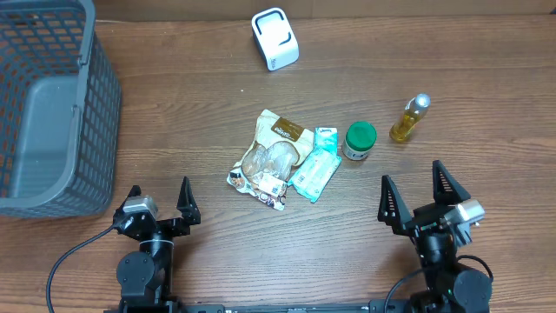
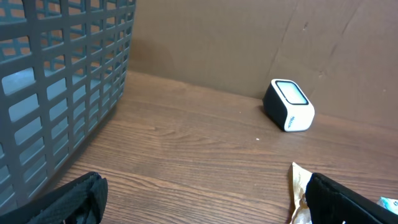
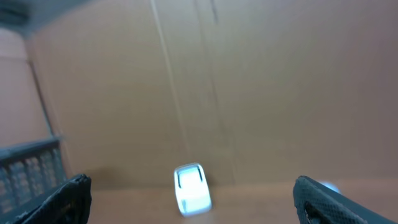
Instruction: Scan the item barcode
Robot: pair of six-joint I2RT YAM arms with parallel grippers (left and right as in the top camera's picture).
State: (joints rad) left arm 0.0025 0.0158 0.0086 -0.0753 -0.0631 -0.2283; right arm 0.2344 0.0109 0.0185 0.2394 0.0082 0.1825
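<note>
Several items lie in a cluster mid-table: a tan snack bag (image 1: 271, 159), a teal packet (image 1: 316, 163), a green-lidded jar (image 1: 360, 140) and a small yellow bottle (image 1: 410, 118). The white barcode scanner (image 1: 274, 38) stands at the far edge; it also shows as the scanner (image 2: 289, 104) in the left wrist view and, blurred, as the scanner (image 3: 191, 188) in the right wrist view. My left gripper (image 1: 159, 196) sits open at the near left, holding nothing, with the bag's corner (image 2: 298, 186) beside its right finger. Near right, my right gripper (image 1: 413, 187) is open and holds nothing.
A grey mesh basket (image 1: 102, 96) fills the far left corner, close to the left arm; its wall (image 2: 56, 81) looms in the left wrist view. A brown board backs the wooden table (image 1: 200, 104).
</note>
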